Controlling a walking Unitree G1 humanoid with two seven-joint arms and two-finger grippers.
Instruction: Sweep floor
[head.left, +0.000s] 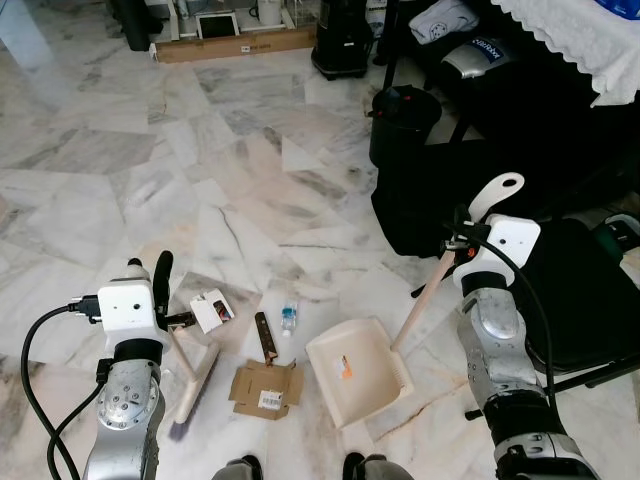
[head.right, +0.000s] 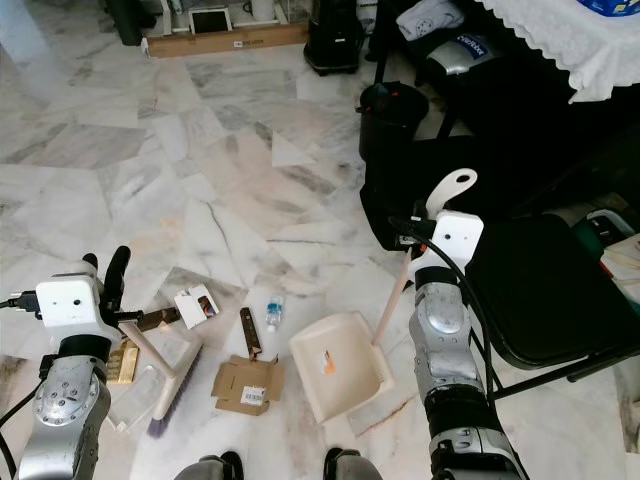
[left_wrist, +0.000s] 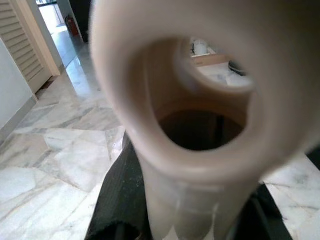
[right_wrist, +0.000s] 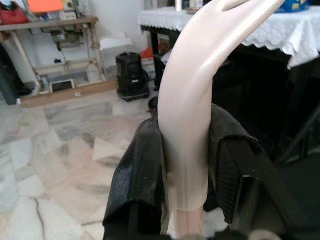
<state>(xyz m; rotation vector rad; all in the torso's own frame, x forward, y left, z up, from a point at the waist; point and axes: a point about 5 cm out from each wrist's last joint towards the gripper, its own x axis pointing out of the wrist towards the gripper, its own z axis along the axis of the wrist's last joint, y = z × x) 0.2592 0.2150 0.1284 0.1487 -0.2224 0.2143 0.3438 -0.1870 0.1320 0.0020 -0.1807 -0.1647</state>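
- Currently, the dustpan (head.left: 356, 372) lies low and centre in the left eye view, its long handle (right_wrist: 192, 115) clamped between the closed black fingers (right_wrist: 137, 185) of the right gripper (right_wrist: 186, 197).
- The hand brush (head.left: 193, 382) rests on the marble floor (head.left: 150, 170) at lower left; its handle end (left_wrist: 200, 100) sits against the left gripper (left_wrist: 185, 220), whose fingers appear closed on it, though the grip is mostly hidden.
- Litter could be scattered rather than gathered: the flattened cardboard box (head.left: 264, 388), small bottle (head.left: 288, 317), dark bar (head.left: 264, 337) and white packet (head.left: 211, 310) lie between brush and pan, and a fast stroke would likely push them past the pan's lip.
- The pan could lift if the handle were tilted, letting debris slide under.
- More packaging (head.right: 135, 385) beside the brush is revealed by the right eye view; the tight clamp on the handle is shown by the right wrist view.
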